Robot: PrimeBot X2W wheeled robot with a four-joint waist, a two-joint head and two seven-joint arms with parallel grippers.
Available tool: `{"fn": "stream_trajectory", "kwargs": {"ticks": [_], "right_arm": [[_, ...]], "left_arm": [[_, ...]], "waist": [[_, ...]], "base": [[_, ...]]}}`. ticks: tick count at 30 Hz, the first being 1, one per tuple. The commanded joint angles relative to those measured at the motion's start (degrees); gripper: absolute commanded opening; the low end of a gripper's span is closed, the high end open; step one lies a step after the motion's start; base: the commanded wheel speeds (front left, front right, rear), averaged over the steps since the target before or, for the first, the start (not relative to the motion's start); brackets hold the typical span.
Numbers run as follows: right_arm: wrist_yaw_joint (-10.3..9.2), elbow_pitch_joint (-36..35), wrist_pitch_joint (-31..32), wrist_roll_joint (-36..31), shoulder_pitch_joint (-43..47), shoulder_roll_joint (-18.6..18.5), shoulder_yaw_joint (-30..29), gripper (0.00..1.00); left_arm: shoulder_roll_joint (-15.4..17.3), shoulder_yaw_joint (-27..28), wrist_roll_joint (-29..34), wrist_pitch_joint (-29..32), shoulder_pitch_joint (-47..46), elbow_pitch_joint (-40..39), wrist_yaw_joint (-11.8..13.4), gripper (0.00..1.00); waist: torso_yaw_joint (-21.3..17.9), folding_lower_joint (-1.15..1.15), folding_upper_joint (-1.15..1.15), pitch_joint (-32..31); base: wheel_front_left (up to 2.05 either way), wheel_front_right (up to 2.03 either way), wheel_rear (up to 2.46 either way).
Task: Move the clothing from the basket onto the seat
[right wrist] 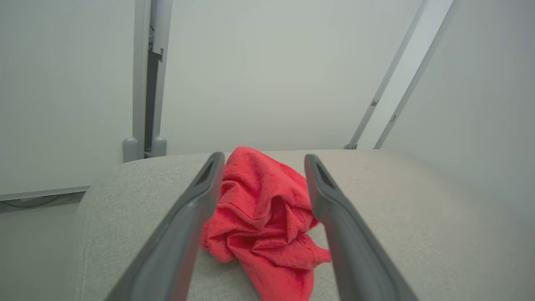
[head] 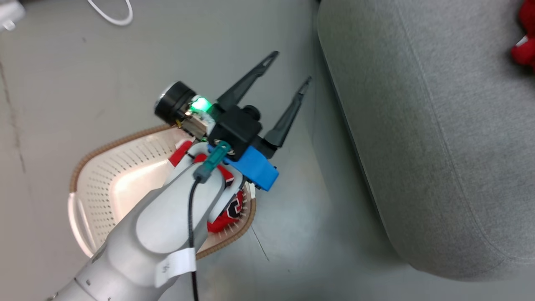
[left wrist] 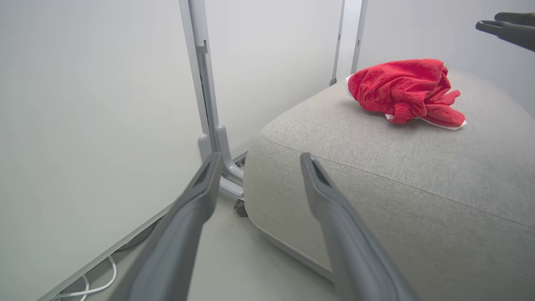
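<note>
Jaws both spread wide, empty; crumpled red clothing [right wrist: 267, 209] on grey seat [left wrist: 376, 175]

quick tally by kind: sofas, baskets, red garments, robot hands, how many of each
sofa: 1
basket: 1
red garments: 2, loose one on the sofa, jersey in the basket, partly under the arm
hands: 2, left hand, right hand
total: 6

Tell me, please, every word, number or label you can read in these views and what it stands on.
Jersey in the basket: black white-outlined numeral, mostly hidden by the left forearm; unreadable.
White tag on the arm's cable: faint mark, too small to read.
No other text can be made out.
</note>
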Motion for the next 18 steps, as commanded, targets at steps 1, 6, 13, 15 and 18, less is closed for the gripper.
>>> {"fn": "stream_trajectory", "kwargs": {"ticks": [1,6,13,15,18], "right_arm": [[0.01,-2.1,-0.2,-0.9,1.9,0.7,2.6,1.0],[0.01,-3.9,-0.2,-0.6,3.3,0.2,8.8,1.0],[0.01,-5.4,-0.2,-0.1,5.5,0.9,19.7,1.0],[0.01,-5.6,-0.2,0.1,6.3,1.4,22.1,1.0],[0.01,-5.6,-0.2,0.4,7.6,2.1,24.9,1.0]], "left_arm": [[0.2,2.4,-0.2,-0.3,2.3,-1.1,1.1,1.0],[0.2,7.3,0.0,-0.3,6.8,-3.0,2.1,1.0],[-1.0,16.6,0.9,-0.3,14.8,-5.1,2.6,1.0],[-1.3,19.2,1.4,-0.3,16.9,-5.5,2.4,1.0],[-1.8,23.1,2.3,-0.3,20.1,-6.1,1.9,1.0]], "waist": [[1.6,0.0,0.0,-5.3],[3.4,0.0,0.0,-9.6],[7.3,0.0,0.0,-16.0],[8.4,0.0,0.0,-17.5],[10.0,0.0,0.0,-19.5]], "base": [[0.0,0.0,0.0],[0.0,0.0,0.0],[0.0,0.0,0.0],[0.0,0.0,0.0],[0.0,0.0,0.0]]}}
